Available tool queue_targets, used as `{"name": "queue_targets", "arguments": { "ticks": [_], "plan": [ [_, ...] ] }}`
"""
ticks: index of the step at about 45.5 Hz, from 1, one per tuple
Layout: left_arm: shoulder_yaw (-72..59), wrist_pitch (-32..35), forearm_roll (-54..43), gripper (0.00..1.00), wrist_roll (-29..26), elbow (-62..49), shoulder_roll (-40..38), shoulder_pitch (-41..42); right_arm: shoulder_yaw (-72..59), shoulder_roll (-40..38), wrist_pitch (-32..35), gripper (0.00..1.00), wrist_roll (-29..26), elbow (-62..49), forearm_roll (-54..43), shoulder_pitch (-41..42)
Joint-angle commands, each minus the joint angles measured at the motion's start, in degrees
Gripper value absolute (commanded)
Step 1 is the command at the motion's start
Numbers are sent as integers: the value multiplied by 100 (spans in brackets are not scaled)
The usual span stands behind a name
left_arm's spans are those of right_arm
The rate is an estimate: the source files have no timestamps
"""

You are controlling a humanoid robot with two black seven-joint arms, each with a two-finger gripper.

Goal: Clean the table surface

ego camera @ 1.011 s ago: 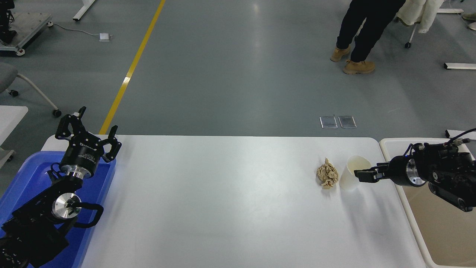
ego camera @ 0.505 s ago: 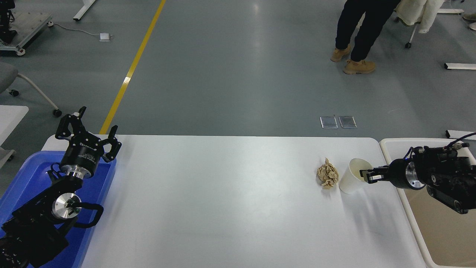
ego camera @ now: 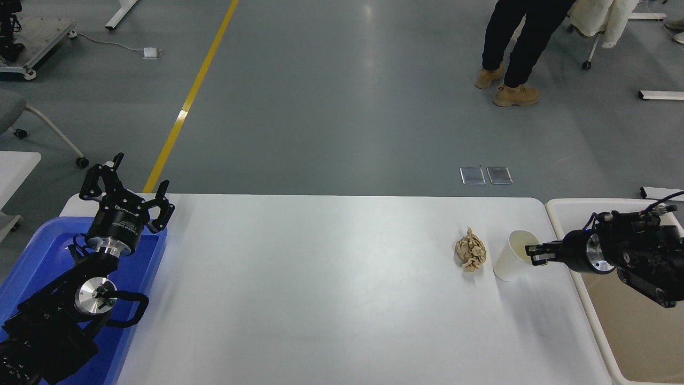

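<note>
The white table surface (ego camera: 320, 278) holds a crumpled brown paper ball (ego camera: 470, 251) and a white paper cup (ego camera: 507, 264) at its right side. The cup leans to the right, just right of the ball. My right gripper (ego camera: 534, 255) comes in from the right edge and is shut on the cup's right rim, one finger inside the cup. My left gripper (ego camera: 128, 184) is parked at the lower left, open and empty.
A blue tray (ego camera: 43, 251) lies under the left arm at the table's left end. A beige shallow bin (ego camera: 630, 331) stands off the right end, under the right arm. A person's legs (ego camera: 513, 48) stand on the floor far behind.
My right gripper has pulled back to the right. The cup has tipped and shifted right with it, away from the paper ball. The left arm has not moved.
</note>
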Motion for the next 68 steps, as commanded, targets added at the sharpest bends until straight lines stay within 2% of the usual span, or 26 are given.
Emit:
{"name": "queue_targets", "arguments": {
  "ticks": [1,10,16,20,23,31,35,38,42,48,54,68],
  "plan": [
    [0,2,4,100,0,0,0,0,25,-494,3,0,197,104,705,473],
    [0,2,4,100,0,0,0,0,77,-1240,160,0,672,490,1179,1141],
    [0,2,4,100,0,0,0,0,595,-1891,801,0,822,877,2408,1554],
    [0,2,4,100,0,0,0,0,964,-2128,1302,0,804,789,3147,1625],
    [0,2,-5,100,0,0,0,0,1105,-2260,1417,0,769,676,3517,1634],
    [0,-7,-5,100,0,0,0,0,1123,-2331,1505,0,725,-465,4001,1494],
    [0,2,-5,100,0,0,0,0,1132,-2191,1514,0,594,-1424,4238,1055],
    [0,-7,4,100,0,0,0,0,1141,-2015,1514,0,366,-1951,4414,826],
    [0,-7,-5,100,0,0,0,0,1132,-1936,1514,0,-214,-2453,4555,624],
    [0,2,-5,100,0,0,0,0,1150,-1856,1418,0,-1093,-2630,4581,307],
    [0,-7,-5,100,0,0,0,0,1141,-1620,1146,0,-1709,-2972,4590,-105],
    [0,-7,-5,100,0,0,0,0,1141,-574,-480,0,-1903,-3377,4581,-1581]
  ]
}}
